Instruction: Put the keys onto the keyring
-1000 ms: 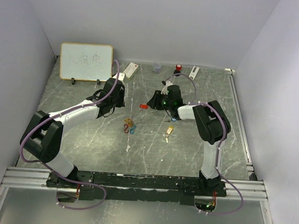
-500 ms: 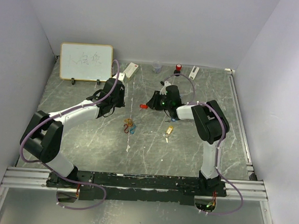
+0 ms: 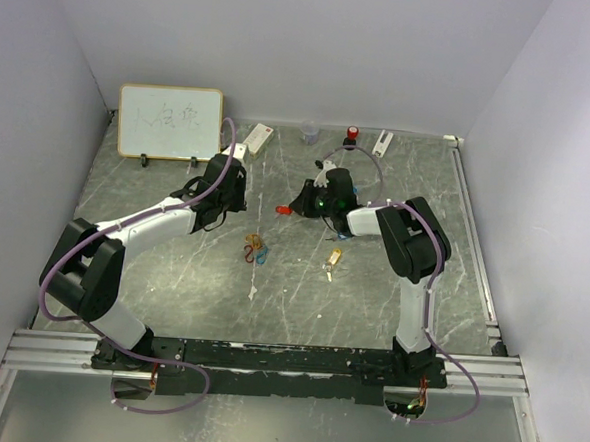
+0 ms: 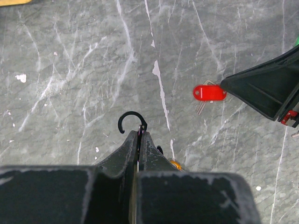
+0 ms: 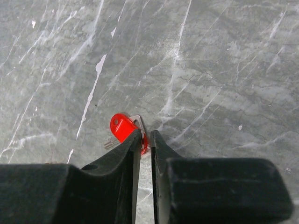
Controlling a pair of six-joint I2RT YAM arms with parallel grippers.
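A red-tagged key (image 5: pixel 122 127) lies flat on the grey marble table, also seen in the top view (image 3: pixel 284 210) and the left wrist view (image 4: pixel 209 92). My right gripper (image 5: pixel 147 135) stands over its near end. Its jaws are a narrow slit apart, with the tag's edge against the left finger (image 5: pixel 133 144). My left gripper (image 4: pixel 140 134) is shut on a thin black hook-shaped keyring (image 4: pixel 132 113) that sticks out past its tips. A cluster of coloured hook-shaped keyrings and a yellow-tagged key (image 3: pixel 334 255) lie nearer the arm bases.
A whiteboard (image 3: pixel 169 121) leans at the back left. A white card (image 3: pixel 257 137), a small cup (image 3: pixel 309 133), a red-capped item (image 3: pixel 351 133) and a white stick (image 3: pixel 383 142) line the back edge. Walls close in both sides.
The right gripper's jaws have narrowed around the red tag's end, and that gripper has edged slightly left. The left arm holds still.
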